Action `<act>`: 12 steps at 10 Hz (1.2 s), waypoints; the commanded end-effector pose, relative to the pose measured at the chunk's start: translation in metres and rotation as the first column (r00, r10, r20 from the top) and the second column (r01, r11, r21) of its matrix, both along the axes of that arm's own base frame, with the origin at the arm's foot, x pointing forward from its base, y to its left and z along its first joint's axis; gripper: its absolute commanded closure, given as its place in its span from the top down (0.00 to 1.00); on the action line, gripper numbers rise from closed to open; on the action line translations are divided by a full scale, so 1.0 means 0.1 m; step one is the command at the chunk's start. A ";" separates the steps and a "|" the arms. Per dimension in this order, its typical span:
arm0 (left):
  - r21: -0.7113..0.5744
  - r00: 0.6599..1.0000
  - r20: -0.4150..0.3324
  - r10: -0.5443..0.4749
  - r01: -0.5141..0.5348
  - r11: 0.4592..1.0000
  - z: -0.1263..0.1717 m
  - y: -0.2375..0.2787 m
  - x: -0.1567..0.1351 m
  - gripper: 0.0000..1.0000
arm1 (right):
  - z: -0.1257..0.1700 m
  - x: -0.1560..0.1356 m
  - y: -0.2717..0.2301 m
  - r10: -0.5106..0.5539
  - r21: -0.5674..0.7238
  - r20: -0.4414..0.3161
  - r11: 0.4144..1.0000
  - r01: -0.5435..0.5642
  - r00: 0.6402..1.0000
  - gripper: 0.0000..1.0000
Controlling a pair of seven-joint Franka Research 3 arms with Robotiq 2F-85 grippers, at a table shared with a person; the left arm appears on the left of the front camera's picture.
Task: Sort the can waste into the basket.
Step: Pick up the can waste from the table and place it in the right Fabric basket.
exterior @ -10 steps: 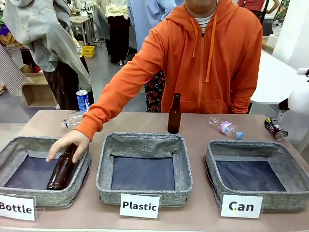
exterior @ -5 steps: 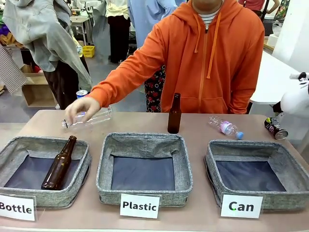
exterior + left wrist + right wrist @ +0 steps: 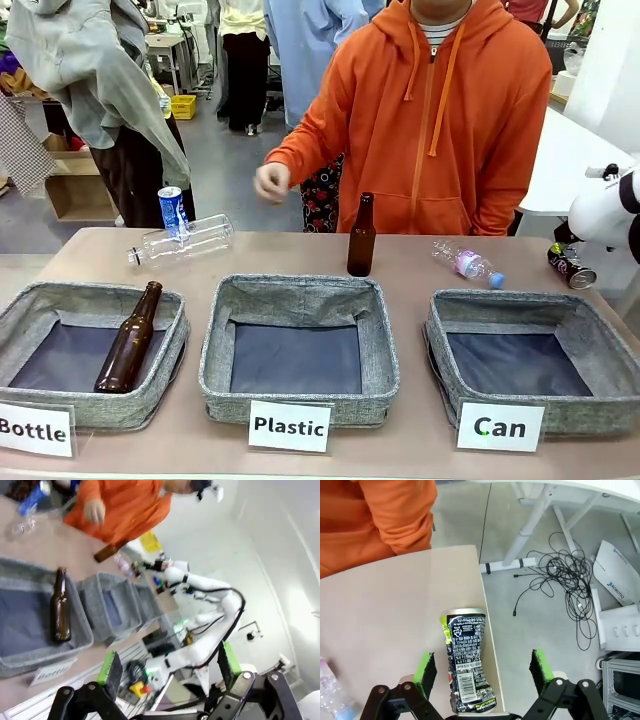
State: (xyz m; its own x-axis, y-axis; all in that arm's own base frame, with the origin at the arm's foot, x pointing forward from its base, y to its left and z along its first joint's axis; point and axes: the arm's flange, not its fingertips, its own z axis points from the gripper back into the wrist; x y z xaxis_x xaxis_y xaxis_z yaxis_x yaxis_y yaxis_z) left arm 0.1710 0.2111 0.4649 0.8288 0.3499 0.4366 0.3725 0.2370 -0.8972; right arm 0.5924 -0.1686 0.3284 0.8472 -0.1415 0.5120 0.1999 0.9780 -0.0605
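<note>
A black can with pink and white print lies on its side at the table's edge. My right gripper hovers over it, open, green pads on either side and not touching. In the front view this black can lies at the far right, just under my right arm. A blue and white can stands upright at the far left, behind a clear bottle. The grey basket signed "Can" sits front right, nothing in it. My left gripper is open in the air, holding nothing.
The "Bottle" basket holds a brown bottle; the "Plastic" basket stands in the middle. A brown bottle stands upright behind it. Clear plastic bottles lie at the back. The person's hand hangs above the table.
The person let go of the brown bottle in the "Bottle" basket, touched the clear bottle, then drew the hand back. My right arm came in over the black can.
</note>
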 end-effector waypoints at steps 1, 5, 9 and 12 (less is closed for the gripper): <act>0.116 0.999 0.004 -0.046 0.045 0.992 -0.15 -0.22 0.05 1.00 | -0.03 0.16 0.10 -0.046 -0.018 -0.037 0.999 0.046 0.998 1.00; 0.055 1.000 -0.012 -0.027 0.028 0.998 -0.06 -0.06 0.05 1.00 | -0.20 0.26 0.14 -0.058 -0.030 -0.103 0.998 0.056 0.993 1.00; 0.055 1.000 -0.012 -0.027 0.028 0.998 -0.06 -0.06 0.05 1.00 | -0.33 0.31 0.13 -0.075 -0.039 -0.169 0.997 0.069 0.983 1.00; 0.055 1.000 -0.012 -0.027 0.028 0.998 -0.06 -0.06 0.05 1.00 | -0.34 0.31 0.14 -0.048 -0.058 -0.192 0.998 0.037 0.980 0.40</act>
State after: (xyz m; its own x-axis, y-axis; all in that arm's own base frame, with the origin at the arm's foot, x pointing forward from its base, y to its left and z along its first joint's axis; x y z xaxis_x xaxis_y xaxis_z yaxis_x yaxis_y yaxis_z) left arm 0.1770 0.2080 0.4550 0.8441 0.2875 0.4526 0.3702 0.2981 -0.8798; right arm 0.6161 -0.1614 0.2896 0.9217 -0.1472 0.3589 0.2000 0.9730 -0.1147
